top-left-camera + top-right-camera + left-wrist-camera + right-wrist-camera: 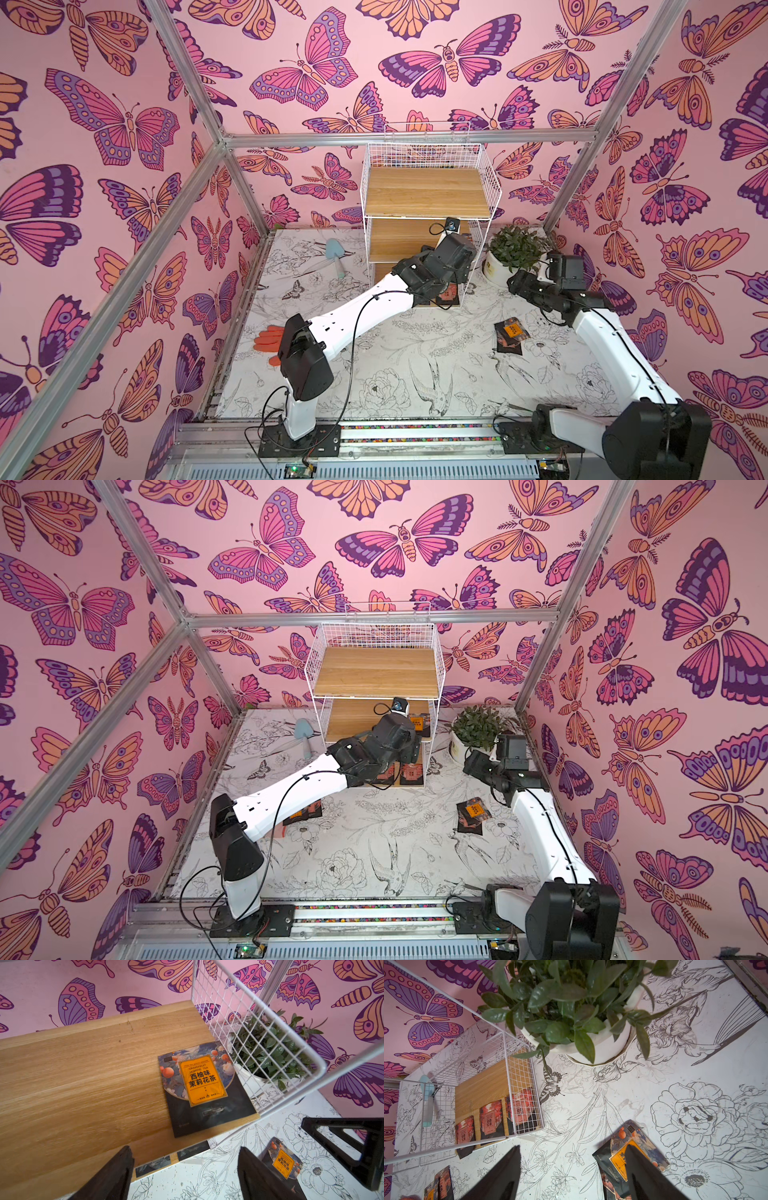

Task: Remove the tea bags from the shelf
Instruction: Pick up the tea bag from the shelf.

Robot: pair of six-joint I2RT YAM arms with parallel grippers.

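The left pincer (184, 1148) is held wide open and empty over the front edge of the middle board of the shelf (428, 191). On that board one grapefruit jasmine tea bag (204, 1088) is laid flat, just beside the wire side panel (259, 1047). The right pincer (572, 1146) is likewise spread wide, with nothing gripped, and is poised above the desk (654, 1064) near the potted plant (571, 1001). Three red tea bags (491, 1120) are seen in a row on the lowest board. Off the shelf, an orange-labelled tea bag (616, 1153) is laid on the desk, overlapping another sachet (610, 1186). Two more sachets (439, 1184) are seen on the desk in front of the shelf.
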